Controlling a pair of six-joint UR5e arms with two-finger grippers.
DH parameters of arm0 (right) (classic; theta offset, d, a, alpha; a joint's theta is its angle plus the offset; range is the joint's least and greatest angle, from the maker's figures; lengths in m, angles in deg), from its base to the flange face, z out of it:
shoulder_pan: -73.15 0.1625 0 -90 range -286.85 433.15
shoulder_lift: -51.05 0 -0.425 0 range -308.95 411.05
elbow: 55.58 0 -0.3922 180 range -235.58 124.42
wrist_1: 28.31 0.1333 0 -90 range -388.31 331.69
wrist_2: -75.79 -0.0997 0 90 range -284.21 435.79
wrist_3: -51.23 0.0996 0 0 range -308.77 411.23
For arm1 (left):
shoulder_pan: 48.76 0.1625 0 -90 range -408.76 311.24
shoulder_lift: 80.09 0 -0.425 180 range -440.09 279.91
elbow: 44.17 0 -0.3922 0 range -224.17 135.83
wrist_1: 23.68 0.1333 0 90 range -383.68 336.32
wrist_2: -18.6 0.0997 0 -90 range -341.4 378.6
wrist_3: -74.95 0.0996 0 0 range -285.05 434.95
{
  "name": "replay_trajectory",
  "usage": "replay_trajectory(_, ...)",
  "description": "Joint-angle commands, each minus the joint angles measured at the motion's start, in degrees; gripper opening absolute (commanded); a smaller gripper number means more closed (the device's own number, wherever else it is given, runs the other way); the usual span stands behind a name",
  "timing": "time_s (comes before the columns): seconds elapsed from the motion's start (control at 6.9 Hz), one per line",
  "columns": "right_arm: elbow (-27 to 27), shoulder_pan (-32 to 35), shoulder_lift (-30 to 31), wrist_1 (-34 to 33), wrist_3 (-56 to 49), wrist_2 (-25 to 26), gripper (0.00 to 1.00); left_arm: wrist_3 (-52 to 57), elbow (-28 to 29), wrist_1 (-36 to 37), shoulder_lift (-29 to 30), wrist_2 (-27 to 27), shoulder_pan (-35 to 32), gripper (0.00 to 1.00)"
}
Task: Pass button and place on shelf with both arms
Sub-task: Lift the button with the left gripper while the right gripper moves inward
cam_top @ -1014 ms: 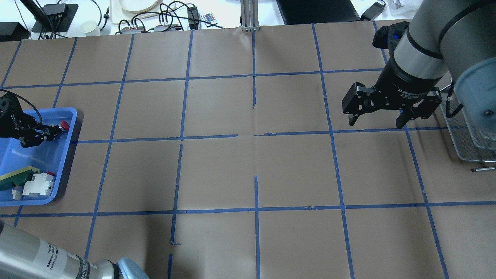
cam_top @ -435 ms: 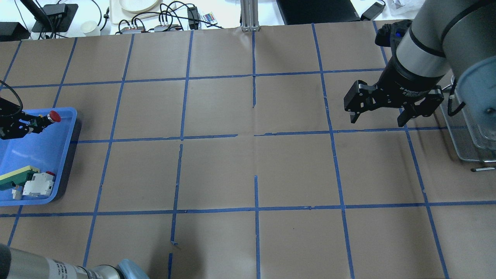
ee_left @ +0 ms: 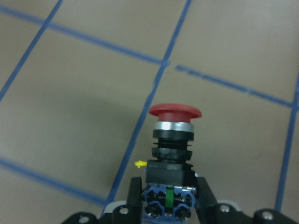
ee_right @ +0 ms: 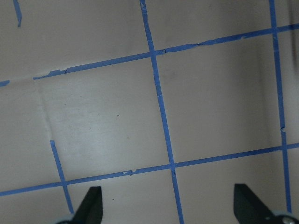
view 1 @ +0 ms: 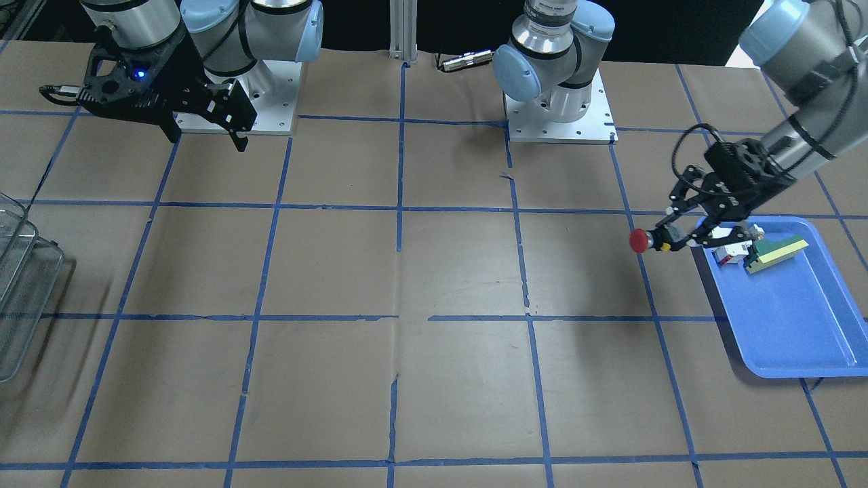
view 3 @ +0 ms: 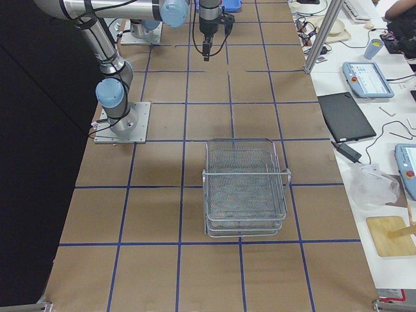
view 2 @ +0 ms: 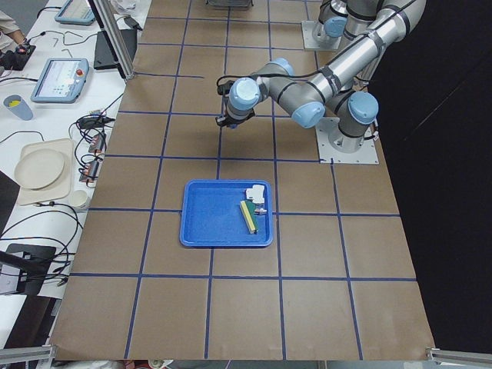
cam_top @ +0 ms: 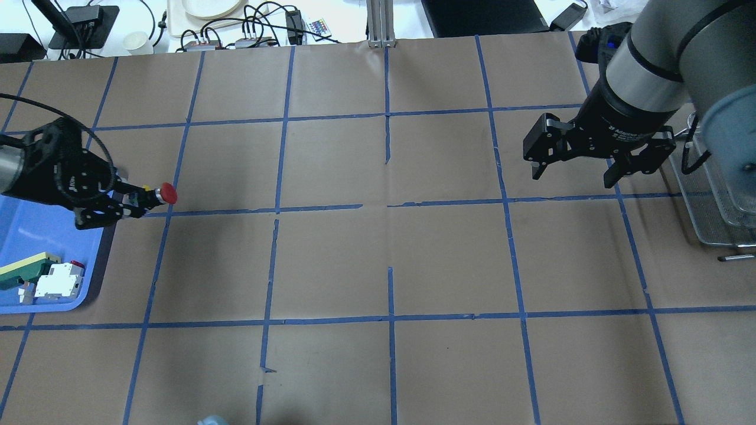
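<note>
The overhead view's right edge cuts off the shelf [cam_top: 706, 218], and the right arm [cam_top: 649, 65] hides part of it. Its left edge cuts the tray [cam_top: 47, 236]. The button's [ee_left: 174, 135] end block sits half hidden between the left gripper's [ee_left: 169, 193] fingers. In the exterior left view the button is too small to tell.

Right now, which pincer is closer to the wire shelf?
The right pincer: it hangs beside the shelf. The left pincer holds the button far across the table.

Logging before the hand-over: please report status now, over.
Left jaws shut on button, held in air beside blue tray. Right jaws open, near shelf. Nothing visible in the way.
</note>
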Motion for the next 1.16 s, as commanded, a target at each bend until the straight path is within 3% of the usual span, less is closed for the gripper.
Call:
replay_trajectory(0.0,-0.01,-0.07,0.0,0.36,7.73,-6.19,1.0,-9.08,-1.7,-0.14,-5.44,0.0,-13.96,0.4)
replay_trajectory(0.29,0.07,-0.51,0.26,1.94,15.99,-12.87,1.0,-10.19,3.2,-0.84,-3.96,0.09,-21.63,0.39)
replay_trajectory(0.58,-0.71,-2.34,-0.35,4.66,26.39,-29.27,1.0,-15.35,7.43,-0.94,-2.2,4.37,-31.46,0.39)
replay_trajectory(1.01,-0.8,-8.84,-5.61,10.45,30.88,-45.1,1.0,-21.51,11.75,-0.06,-0.43,-1.9,-35.99,0.4)
